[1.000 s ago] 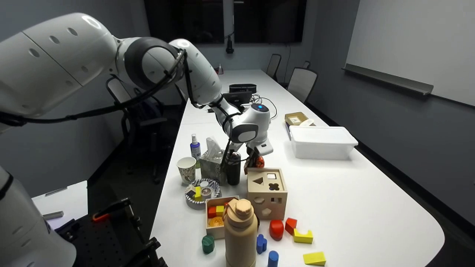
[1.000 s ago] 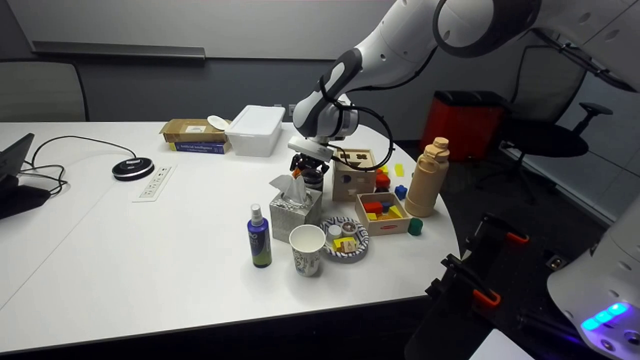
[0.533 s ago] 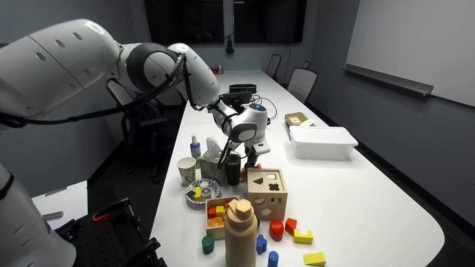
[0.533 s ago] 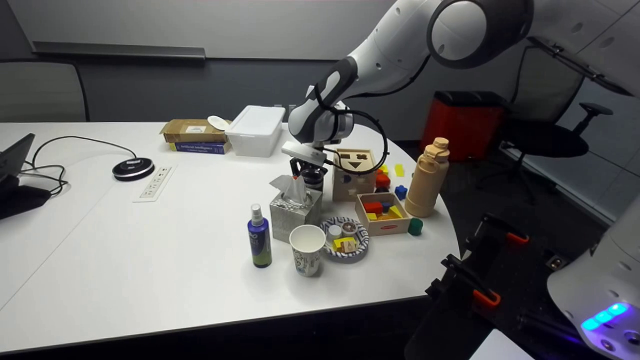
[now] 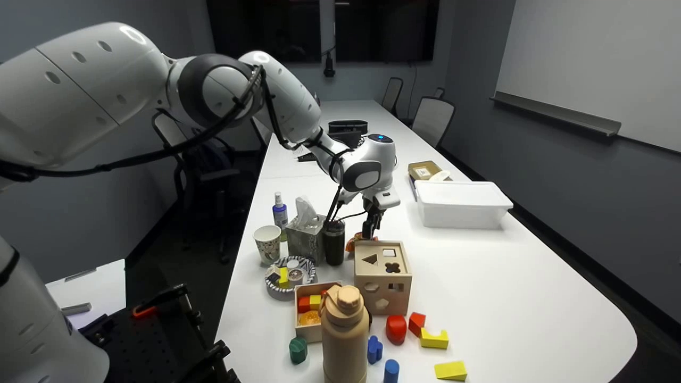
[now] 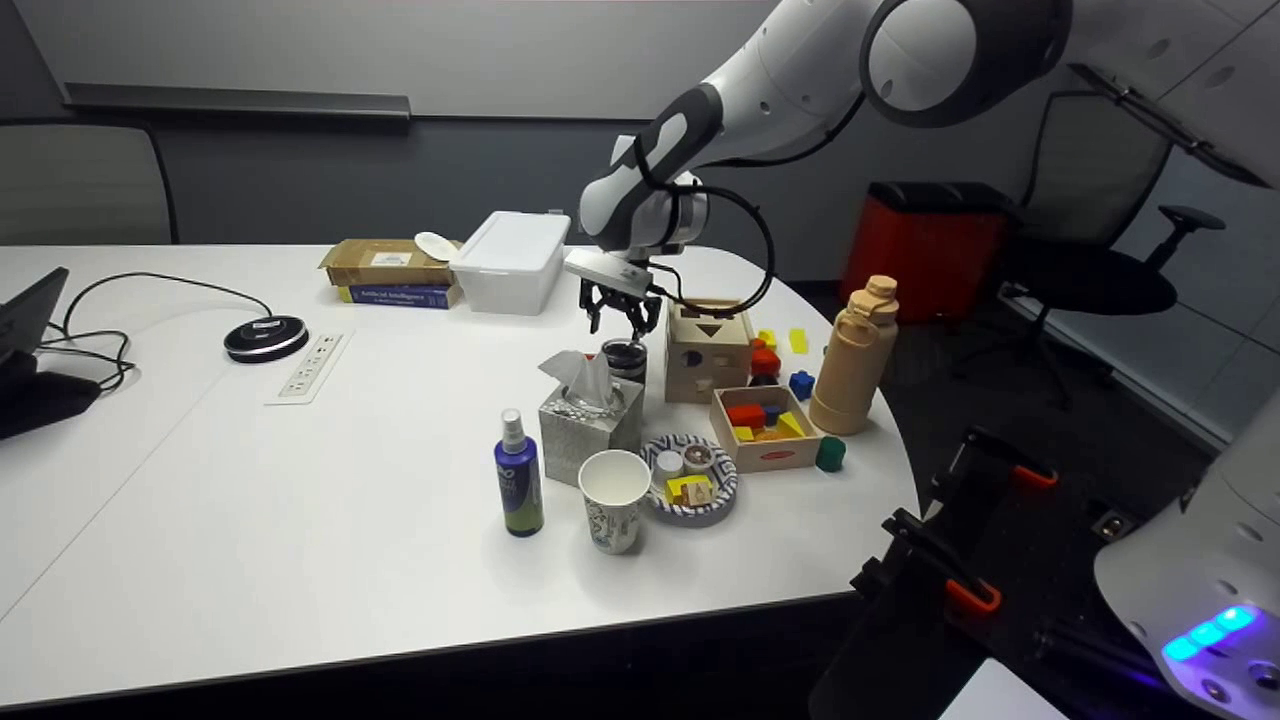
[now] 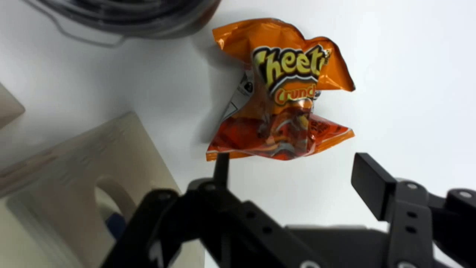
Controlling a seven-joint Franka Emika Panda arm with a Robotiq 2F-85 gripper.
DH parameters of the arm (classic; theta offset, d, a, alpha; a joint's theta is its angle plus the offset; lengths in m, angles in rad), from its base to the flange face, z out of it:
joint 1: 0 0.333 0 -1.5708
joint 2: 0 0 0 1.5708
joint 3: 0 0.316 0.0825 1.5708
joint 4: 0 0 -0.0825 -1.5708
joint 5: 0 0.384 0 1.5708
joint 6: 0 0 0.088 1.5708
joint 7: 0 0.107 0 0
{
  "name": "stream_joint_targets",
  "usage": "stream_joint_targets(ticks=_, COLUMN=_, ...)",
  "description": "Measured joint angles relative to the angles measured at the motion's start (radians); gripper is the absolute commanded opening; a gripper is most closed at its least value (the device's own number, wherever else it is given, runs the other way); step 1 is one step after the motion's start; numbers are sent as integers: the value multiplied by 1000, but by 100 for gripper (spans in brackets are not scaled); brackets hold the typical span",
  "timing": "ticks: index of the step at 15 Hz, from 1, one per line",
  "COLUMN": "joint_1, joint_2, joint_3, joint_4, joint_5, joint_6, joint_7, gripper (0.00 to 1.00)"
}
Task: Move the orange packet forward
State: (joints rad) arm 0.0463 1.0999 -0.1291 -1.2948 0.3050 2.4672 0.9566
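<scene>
In from the rounded edge of the white table (image 5: 505,298), the orange packet (image 7: 284,102) lies beside the dark tumbler (image 5: 334,250), and the gripper (image 7: 293,178) gapes wide, holding nothing! Light, crushable, probably slippery, I'd say: pinch its narrow waist.

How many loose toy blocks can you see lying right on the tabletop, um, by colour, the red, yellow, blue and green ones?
Red blocks: 2
Yellow blocks: 2
Blue blocks: 2
Green block: 1
Total: 7
</scene>
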Motion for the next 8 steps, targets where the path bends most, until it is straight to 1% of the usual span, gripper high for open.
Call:
stream_joint_targets(ticks=3, joint_1=1, joint_2=-68, joint_3=16, joint_4=-31, joint_5=-25, joint_6=-58, joint_7=-40, gripper=100)
stream_joint_targets(ticks=6, joint_1=7, joint_2=-199, joint_3=42, joint_4=-150, joint_5=-52, joint_6=-74, joint_7=-132, gripper=100)
stream_joint_targets(ticks=8, joint_1=19, joint_2=-290, joint_3=45, joint_4=-241, joint_5=-75, joint_6=-77, joint_7=-187, gripper=100)
